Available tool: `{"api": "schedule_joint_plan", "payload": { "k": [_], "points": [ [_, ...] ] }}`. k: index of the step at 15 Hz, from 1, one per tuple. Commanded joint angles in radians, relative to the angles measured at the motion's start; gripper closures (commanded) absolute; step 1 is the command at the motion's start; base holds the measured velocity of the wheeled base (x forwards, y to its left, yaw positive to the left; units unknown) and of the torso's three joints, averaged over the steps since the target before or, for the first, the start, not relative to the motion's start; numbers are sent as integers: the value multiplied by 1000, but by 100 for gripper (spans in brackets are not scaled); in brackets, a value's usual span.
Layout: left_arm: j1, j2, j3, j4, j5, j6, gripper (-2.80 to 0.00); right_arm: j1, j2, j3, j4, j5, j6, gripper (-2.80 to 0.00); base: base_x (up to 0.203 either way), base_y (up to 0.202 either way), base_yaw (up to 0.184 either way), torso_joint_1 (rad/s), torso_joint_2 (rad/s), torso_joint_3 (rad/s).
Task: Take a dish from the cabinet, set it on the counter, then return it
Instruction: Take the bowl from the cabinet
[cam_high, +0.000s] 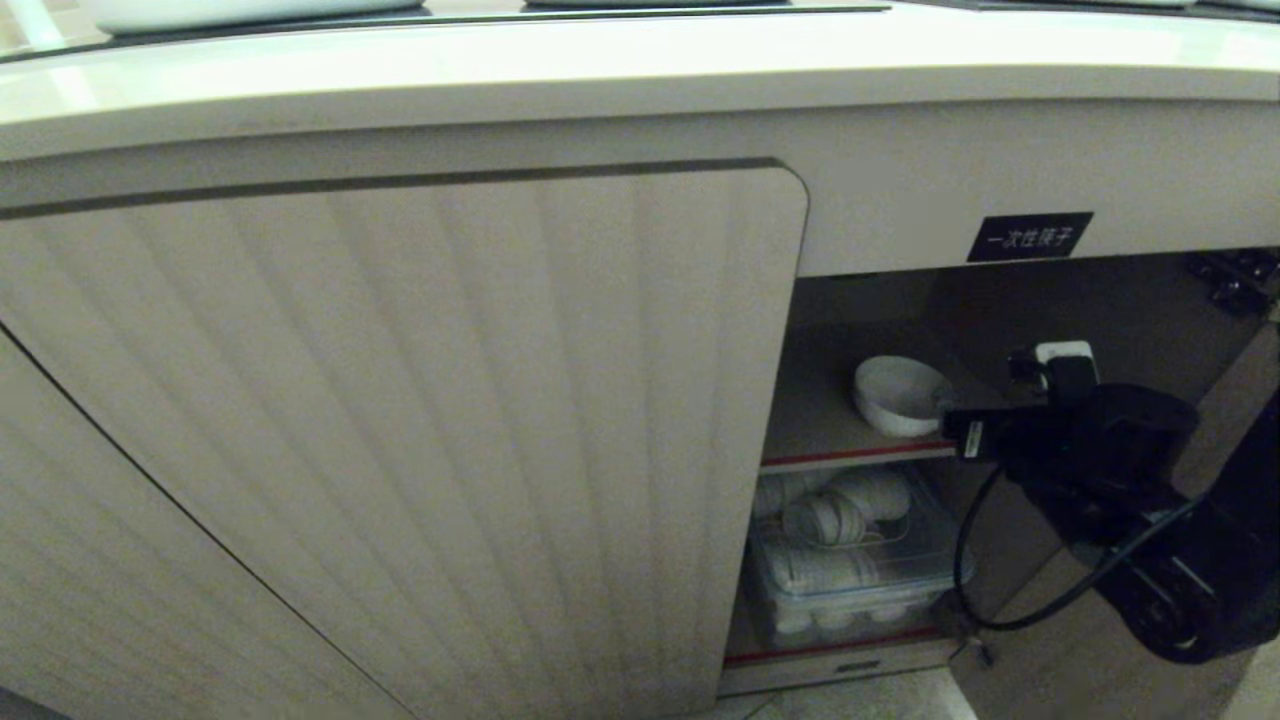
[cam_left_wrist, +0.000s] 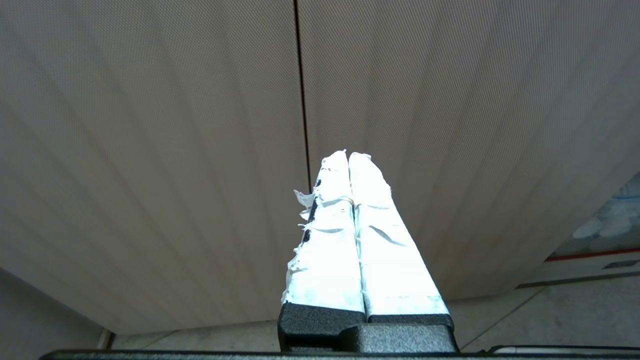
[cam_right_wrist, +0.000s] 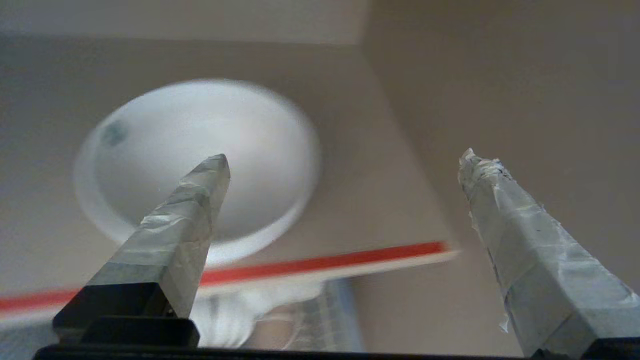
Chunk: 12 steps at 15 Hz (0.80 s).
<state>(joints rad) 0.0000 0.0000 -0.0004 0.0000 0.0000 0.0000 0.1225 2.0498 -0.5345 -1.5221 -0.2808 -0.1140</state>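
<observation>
The dish (cam_high: 898, 394) sits upright on the upper red-edged shelf (cam_high: 858, 455) inside the cabinet (cam_high: 400, 430), whose right-hand door is open. In the right wrist view the dish (cam_right_wrist: 200, 165) lies beyond the fingertips and off to one side: one taped finger (cam_right_wrist: 192, 210) overlaps its rim in the picture, while the other finger (cam_right_wrist: 505, 220) stands well apart from it, in front of the cabinet's side wall. Nothing is between the fingers, and they are spread wide. The right gripper (cam_right_wrist: 345, 160) hovers just outside the shelf's red edge, near the dish but not touching it, as far as the views show.

Whether this is the reach to fetch the dish or the retreat after returning it cannot be told from these views. If it is the reach, the sound way is to shift the gripper sideways until the dish's near rim lies between the two fingers, one inside the bowl and one outside, then ease forward above the shelf edge before closing. The glossy wall looks slippery, so the grip should seat well down the rim.

Below, a clear box of white ware (cam_high: 850, 570) fills the lower shelf. The left gripper (cam_left_wrist: 348, 156) is parked facing the ribbed closed door (cam_left_wrist: 150, 150), fingers pressed together and empty. The counter (cam_high: 640, 70) runs overhead.
</observation>
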Motion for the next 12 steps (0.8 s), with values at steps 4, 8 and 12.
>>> {"api": "schedule_joint_plan", "payload": {
  "k": [4, 8, 12],
  "points": [
    [0, 0, 0, 0, 0, 0, 0, -39, 15, -62, -43, 0, -3, -280, 0, 0, 0, 0, 0, 0],
    [0, 0, 0, 0, 0, 0, 0, -38, 21, -70, -44, 5, -1, -280, 0, 0, 0, 0, 0, 0],
    [0, 0, 0, 0, 0, 0, 0, -37, 31, -71, -44, 17, 6, -280, 0, 0, 0, 0, 0, 0]
  ]
}}
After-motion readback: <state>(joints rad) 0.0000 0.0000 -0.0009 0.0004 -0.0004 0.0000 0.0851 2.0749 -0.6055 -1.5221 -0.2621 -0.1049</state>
